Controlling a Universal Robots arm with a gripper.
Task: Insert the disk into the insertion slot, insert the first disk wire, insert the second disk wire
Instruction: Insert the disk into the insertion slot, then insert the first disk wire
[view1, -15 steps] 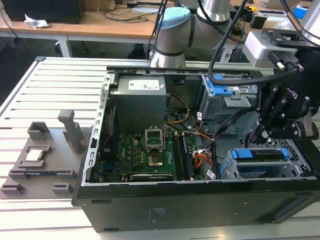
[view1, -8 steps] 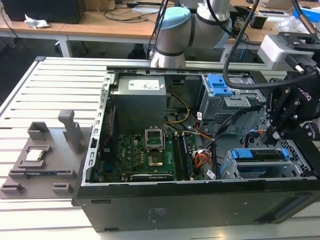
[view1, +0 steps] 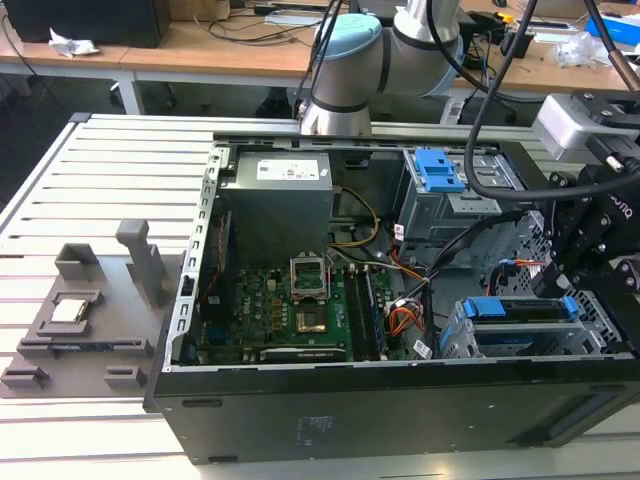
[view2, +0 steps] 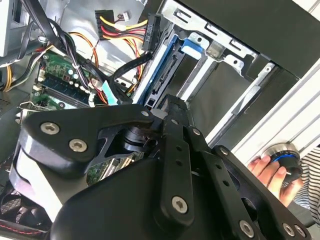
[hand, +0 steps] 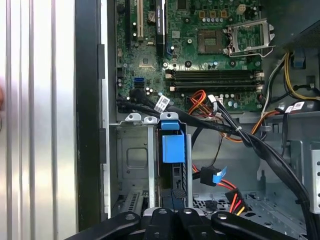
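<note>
Disk (view1: 505, 306) lodged in the insertion slot (view1: 462, 340), at the near corner of the open computer case (view1: 400, 410) on the exterior view's right. Saw its blue carrier (hand: 173, 146) edge-on in the first wrist view, held closely between grey cage walls, with an open bay just beside it toward the case's black side wall.

Found the pincer (view1: 585, 255) hanging directly over that cage, its black linkage just beside the disk's exposed edge in both wrist views. Had the pincer shut, but could not tell whether touching the disk.

Noted little free room on the cage's inner side. Saw a black cable bundle (hand: 240, 134) running past the cage's end. Saw a data plug with a blue tab (hand: 216, 175) and a power plug on red, yellow and black wires (hand: 231, 193) lying loose over the perforated floor, near the disk but apart from it.

Made out the taller cage with a blue latch (view1: 440, 170) farther back in the case, well apart from the pincer, and the motherboard (view1: 290, 300) toward the exterior view's left.

Left broad bare room on the slatted tabletop (view1: 100, 180) around the case. Spotted a grey fixture (view1: 80, 320) there, right beside the case. Spotted a person's hand (view2: 267, 170) just outside the case wall, touching a blue-ringed knob (view2: 286, 156).
</note>
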